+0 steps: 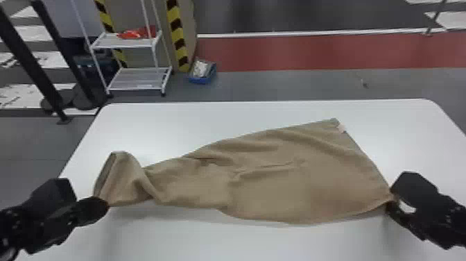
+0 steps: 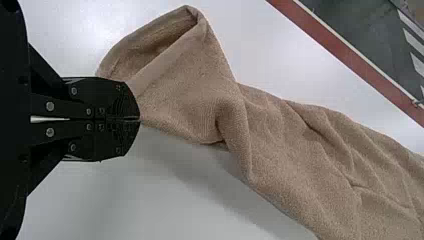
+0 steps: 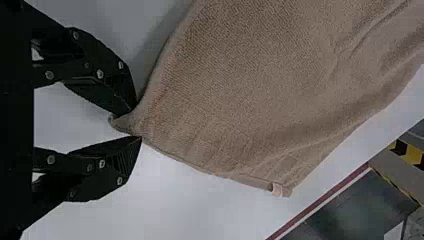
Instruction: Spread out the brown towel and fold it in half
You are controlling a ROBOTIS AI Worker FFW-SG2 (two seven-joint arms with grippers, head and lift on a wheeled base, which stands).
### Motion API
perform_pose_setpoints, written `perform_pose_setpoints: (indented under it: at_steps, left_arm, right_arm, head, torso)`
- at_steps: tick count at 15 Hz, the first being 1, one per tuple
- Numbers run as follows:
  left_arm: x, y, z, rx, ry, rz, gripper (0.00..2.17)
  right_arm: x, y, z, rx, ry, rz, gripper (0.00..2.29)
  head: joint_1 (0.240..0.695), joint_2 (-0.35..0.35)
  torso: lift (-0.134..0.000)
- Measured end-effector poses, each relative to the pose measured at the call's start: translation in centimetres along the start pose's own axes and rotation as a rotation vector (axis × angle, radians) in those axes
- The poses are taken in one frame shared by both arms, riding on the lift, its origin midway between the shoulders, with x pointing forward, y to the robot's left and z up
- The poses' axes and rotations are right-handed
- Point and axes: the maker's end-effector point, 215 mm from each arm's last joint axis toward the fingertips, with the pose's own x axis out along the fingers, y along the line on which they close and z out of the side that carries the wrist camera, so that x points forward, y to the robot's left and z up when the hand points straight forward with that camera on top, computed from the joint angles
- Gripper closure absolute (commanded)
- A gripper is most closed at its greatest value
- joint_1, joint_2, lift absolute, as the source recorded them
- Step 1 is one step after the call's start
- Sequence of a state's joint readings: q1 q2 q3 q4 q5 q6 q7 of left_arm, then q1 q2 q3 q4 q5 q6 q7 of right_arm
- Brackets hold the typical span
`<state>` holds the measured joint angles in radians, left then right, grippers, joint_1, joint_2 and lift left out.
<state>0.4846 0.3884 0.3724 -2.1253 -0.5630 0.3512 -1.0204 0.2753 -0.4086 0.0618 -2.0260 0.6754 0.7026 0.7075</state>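
Brn towel (image 1: 270, 184), wht tbl (image 1: 208, 118), prob. blue bin (image 1: 201, 80)

Item count: one brown towel (image 1: 270, 180), one white table (image 1: 208, 239), two grippers near (one left gripper (image 1: 100, 205), one right gripper (image 1: 391, 198)); far left, one white rack (image 1: 131, 81), one blue bin (image 1: 203, 80), two black posts (image 1: 64, 52).

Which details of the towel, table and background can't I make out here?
- Towel underside: head view, hidden by its top layer.
- Cloth at the left hand's fingertips: left wrist view, partly covered by the fingers.
- Table's near edge: head view, cut off by the bottom edge.
- Blue bin's contents: head view, too small and blurred to identify.
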Motion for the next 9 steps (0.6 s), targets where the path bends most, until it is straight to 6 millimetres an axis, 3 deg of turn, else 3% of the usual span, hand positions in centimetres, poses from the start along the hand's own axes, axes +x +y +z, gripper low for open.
perform_pose_setpoints:
  at_steps: [5,9]
  left_arm:
    - [-0.5,0.6,0.4,-0.006,-0.020,-0.022,1.43]
    - [-5.9,4.6,2.1,-0.059,-0.134,-0.007,1.43]
  right_arm:
    - [-1.1,-3.0,-0.5,0.060,-0.011,-0.040,1.33]
    - [-4.9,-9.8,-2.0,0.229,-0.065,-0.135,1.33]
  head:
    - [0.695,0.071]
    - [0.695,0.020]
  torso:
    - [-0.128]
    - [-0.128]
